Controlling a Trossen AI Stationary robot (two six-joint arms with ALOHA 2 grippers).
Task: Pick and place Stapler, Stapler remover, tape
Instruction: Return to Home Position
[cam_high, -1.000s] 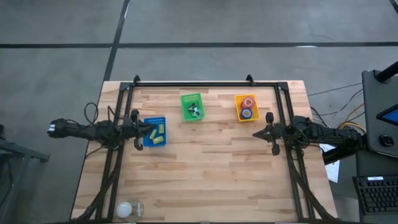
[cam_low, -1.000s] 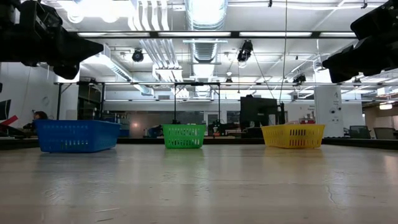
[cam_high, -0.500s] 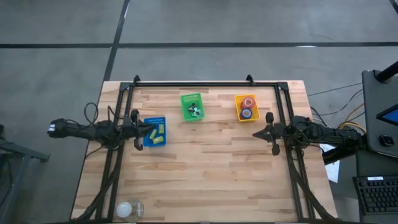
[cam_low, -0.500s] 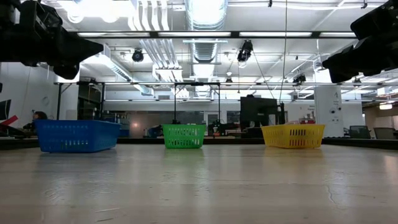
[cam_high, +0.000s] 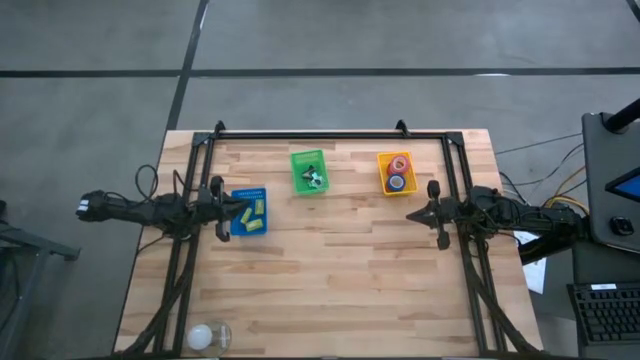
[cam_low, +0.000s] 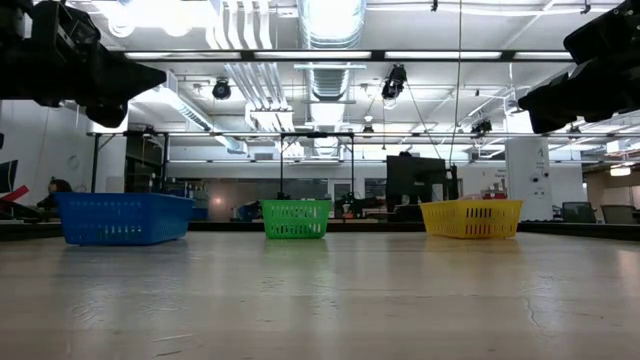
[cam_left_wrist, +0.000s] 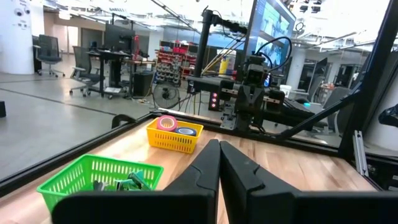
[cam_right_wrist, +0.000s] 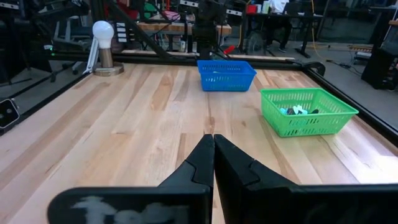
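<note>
Three small baskets stand on the wooden table. The blue basket (cam_high: 249, 212) holds yellow-green staplers. In the green basket (cam_high: 309, 172) lie the stapler removers (cam_right_wrist: 295, 111). The yellow basket (cam_high: 396, 172) holds the tape: a red roll (cam_high: 400, 163) and a blue roll (cam_high: 397, 182), also visible as the red roll (cam_left_wrist: 166, 122) in the left wrist view. My left gripper (cam_high: 238, 208) hangs shut above the table at the blue basket's left side. My right gripper (cam_high: 411, 215) hangs shut above the table, on the near-right side of the yellow basket. Both hold nothing.
A black metal frame (cam_high: 310, 134) runs along the table's far edge and down both sides. A white bulb-shaped lamp (cam_high: 205, 335) stands at the near left corner. Bare wood spreads over the table's middle and near half (cam_high: 330, 280).
</note>
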